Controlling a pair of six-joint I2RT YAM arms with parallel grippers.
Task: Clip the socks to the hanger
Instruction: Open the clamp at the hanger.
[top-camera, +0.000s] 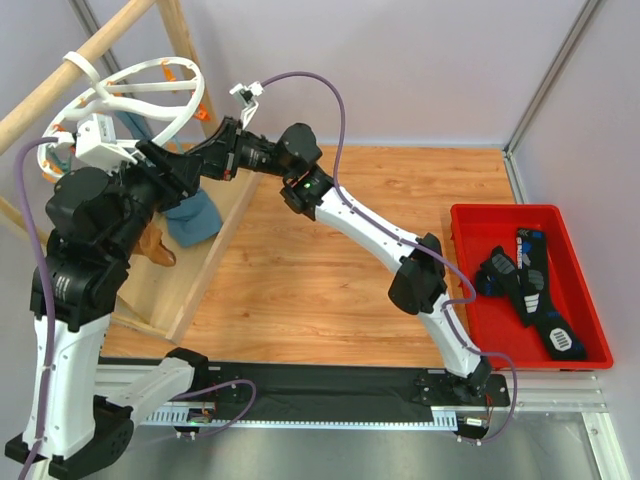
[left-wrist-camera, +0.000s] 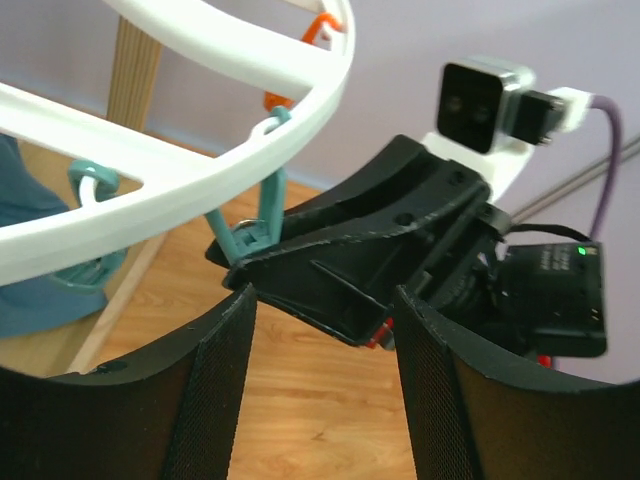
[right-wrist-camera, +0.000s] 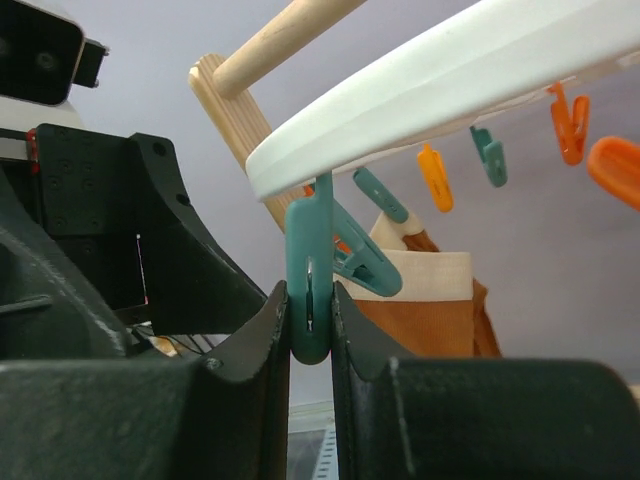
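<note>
My right gripper (right-wrist-camera: 309, 322) squeezed a teal clip (right-wrist-camera: 308, 262) on the hanger (right-wrist-camera: 450, 90), while the socks (top-camera: 530, 290) were well apart from it, to the right.

The clip hung upright from the white ring, and my two fingers pressed its sides together from left and right. My left gripper (left-wrist-camera: 322, 300) stood just beside it, half spread and with nothing between its fingers. Both tools were at the far left of the table, under the wooden rod (top-camera: 70, 75). The socks lay in the red tray (top-camera: 470, 215) at the right edge, their long sides running roughly from far to near. I judged that the right arm had its base nearer to the tray, but its gripper was busy, so the free left one would need a long reach across the table.
</note>
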